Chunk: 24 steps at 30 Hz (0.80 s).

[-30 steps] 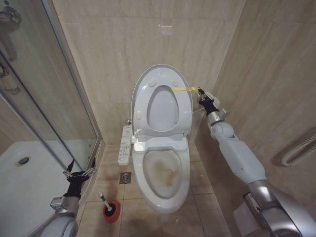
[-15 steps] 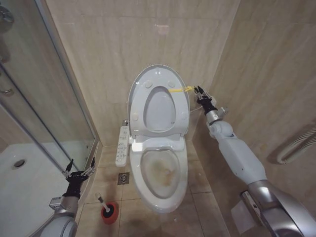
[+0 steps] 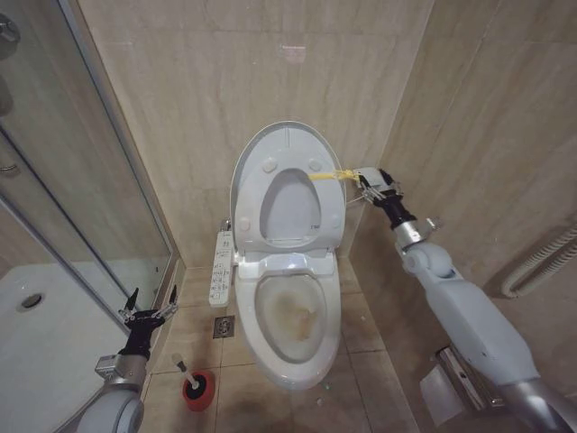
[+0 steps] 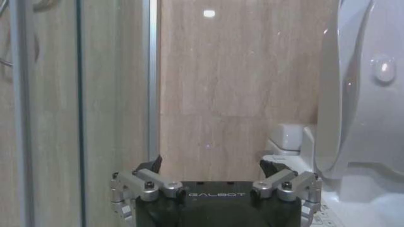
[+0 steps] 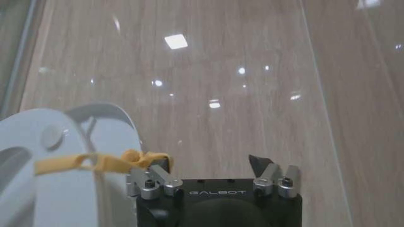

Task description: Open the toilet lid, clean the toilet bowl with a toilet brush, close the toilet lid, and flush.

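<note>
The toilet lid (image 3: pixel 287 144) stands upright against the back wall, with the ring seat raised in front of it. A yellow loop (image 3: pixel 329 174) hangs off its right edge. My right gripper (image 3: pixel 359 179) is right beside that loop, open. In the right wrist view the loop's knot (image 5: pixel 136 158) rests against one finger (image 5: pixel 158 165) of the right gripper (image 5: pixel 208 163), with nothing between the fingers. Below, the toilet bowl (image 3: pixel 293 316) lies open and brown-stained inside. The toilet brush (image 3: pixel 194 383) stands in its red holder on the floor. My left gripper (image 3: pixel 144 312) hovers open just above and left of it, and the left wrist view also shows the left gripper (image 4: pixel 211 165) open.
A glass shower door (image 3: pixel 90 180) and white shower tray (image 3: pixel 36 334) close off the left. A bidet control panel (image 3: pixel 220 266) juts from the toilet's left side, above a floor drain (image 3: pixel 222 327). The tiled right wall carries a grey hose (image 3: pixel 541 266).
The whole picture has shifted a little, so the camera moved. My right gripper, closed around the yellow loop a second ago, now has its fingers apart beside it. The lid stays upright.
</note>
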{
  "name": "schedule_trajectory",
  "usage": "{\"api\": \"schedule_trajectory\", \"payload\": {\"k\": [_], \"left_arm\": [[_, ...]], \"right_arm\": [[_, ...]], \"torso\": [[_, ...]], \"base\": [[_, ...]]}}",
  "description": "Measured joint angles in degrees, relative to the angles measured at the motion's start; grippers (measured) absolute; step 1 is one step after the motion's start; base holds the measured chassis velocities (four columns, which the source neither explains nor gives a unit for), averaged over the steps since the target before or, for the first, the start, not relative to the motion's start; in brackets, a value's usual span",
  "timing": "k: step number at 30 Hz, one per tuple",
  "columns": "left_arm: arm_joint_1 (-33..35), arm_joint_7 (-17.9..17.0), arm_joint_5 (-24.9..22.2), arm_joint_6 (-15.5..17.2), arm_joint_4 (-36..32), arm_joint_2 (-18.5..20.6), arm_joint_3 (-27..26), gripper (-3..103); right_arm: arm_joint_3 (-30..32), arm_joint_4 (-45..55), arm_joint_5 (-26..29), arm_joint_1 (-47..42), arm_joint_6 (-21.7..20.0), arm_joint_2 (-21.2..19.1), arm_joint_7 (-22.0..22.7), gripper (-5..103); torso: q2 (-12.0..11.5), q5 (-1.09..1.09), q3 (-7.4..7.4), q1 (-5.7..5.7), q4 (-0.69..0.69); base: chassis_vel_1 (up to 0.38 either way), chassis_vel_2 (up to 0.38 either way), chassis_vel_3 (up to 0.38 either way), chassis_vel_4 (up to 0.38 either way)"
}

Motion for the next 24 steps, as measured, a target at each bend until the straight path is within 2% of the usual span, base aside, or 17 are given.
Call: {"api": "schedule_trajectory", "payload": {"k": [1, 8, 9, 13, 18, 24], "left_arm": [[-0.2, 0.0, 0.2, 0.1, 0.2, -0.1, 0.3, 100], [-0.4, 0.0, 0.3, 0.1, 0.5, -0.2, 0.6, 100], [-0.4, 0.0, 0.3, 0.1, 0.5, -0.2, 0.6, 100], [-0.1, 0.0, 0.4, 0.1, 0.1, -0.2, 0.5, 100], [0.2, 0.0, 0.4, 0.1, -0.5, 0.0, 0.1, 100], [0.2, 0.0, 0.3, 0.3, -0.6, 0.2, -0.1, 100]], "right_arm": [[1.3, 2.5, 0.4, -2.2, 0.0, -0.8, 0.0, 93], [3.2, 6.8, 0.9, -6.0, -0.2, -1.9, 0.0, 93], [3.2, 6.8, 0.9, -6.0, -0.2, -1.9, 0.0, 100], [2.7, 5.3, 0.9, -4.5, -0.2, -1.9, 0.0, 100], [0.9, 2.1, 1.2, -1.3, -0.5, -1.7, 0.3, 100], [-4.6, -6.0, 3.2, 7.4, -2.4, 0.8, 3.8, 100]], "torso": [[0.0, -0.01, 0.0, 0.0, 0.0], [0.0, 0.0, 0.0, -0.01, -0.01], [0.0, 0.0, 0.0, -0.01, 0.0], [0.0, -0.01, 0.0, -0.01, 0.03], [0.0, -0.01, 0.0, -0.01, 0.02], [0.0, -0.01, 0.0, 0.0, 0.02]], "base": [[0.0, 0.0, 0.0, 0.0], [0.0, 0.0, 0.0, 0.0], [0.0, 0.0, 0.0, 0.0], [0.0, 0.0, 0.0, 0.0], [0.0, 0.0, 0.0, 0.0], [0.0, 0.0, 0.0, 0.0]]}}
